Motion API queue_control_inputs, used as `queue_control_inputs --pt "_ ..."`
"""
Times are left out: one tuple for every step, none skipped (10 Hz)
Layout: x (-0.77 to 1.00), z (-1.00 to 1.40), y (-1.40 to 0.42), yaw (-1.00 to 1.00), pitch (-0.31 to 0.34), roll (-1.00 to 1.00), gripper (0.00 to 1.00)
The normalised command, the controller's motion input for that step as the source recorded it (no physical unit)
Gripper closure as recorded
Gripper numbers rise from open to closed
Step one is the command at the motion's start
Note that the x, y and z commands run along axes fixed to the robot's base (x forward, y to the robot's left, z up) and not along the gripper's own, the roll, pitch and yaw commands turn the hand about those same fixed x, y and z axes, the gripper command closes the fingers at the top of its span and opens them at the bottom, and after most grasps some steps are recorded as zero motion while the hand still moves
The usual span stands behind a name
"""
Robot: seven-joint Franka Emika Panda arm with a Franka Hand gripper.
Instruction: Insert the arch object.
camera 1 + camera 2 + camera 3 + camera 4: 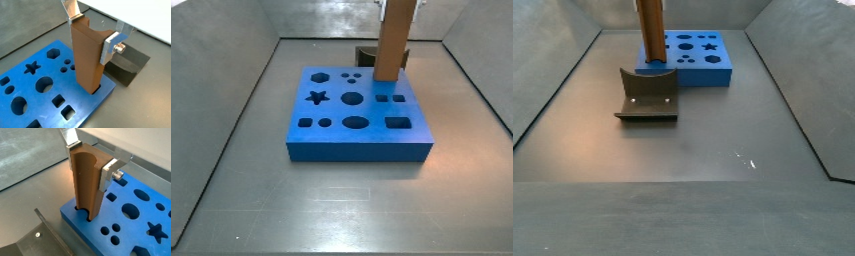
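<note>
Grey table (238,210) holds a blue board (358,142) with the dark fixture (647,98) just beside it. The hand (93,32) squeezes the arch object (87,60), a tall brown grooved piece. It stands upright with its low end in a hole at the board's edge.

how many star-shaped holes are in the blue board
1: the star-shaped hole lies in the blue board, well apart from the tall brown piece the gripper holds upright at the board's edge; that piece may hide others.

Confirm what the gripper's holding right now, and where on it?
The gripper is shut on the tall brown arch object, clamped across its upper end; the lower end sits in a hole at the corner of the blue board.
</note>
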Motion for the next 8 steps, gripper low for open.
queue_control_inputs --pt "0.00 0.00 0.00 0.00 0.136 0.29 1.00" --pt "0.00 0.00 0.00 0.00 0.147 0.32 1.00" --pt "0.00 -0.07 0.00 0.00 0.097 0.28 1.00" --pt "0.00 -0.28 0.00 0.00 0.000 0.21 1.00" --pt "0.00 -0.31 0.00 0.00 -0.030 0.09 1.00" --pt "0.00 -0.29 0.00 0.00 -0.084 0.00 1.00" --pt "-0.01 -0.29 0.00 0.00 -0.106 0.00 1.00" --pt "0.00 -0.28 -0.01 0.00 -0.100 0.00 1.00"
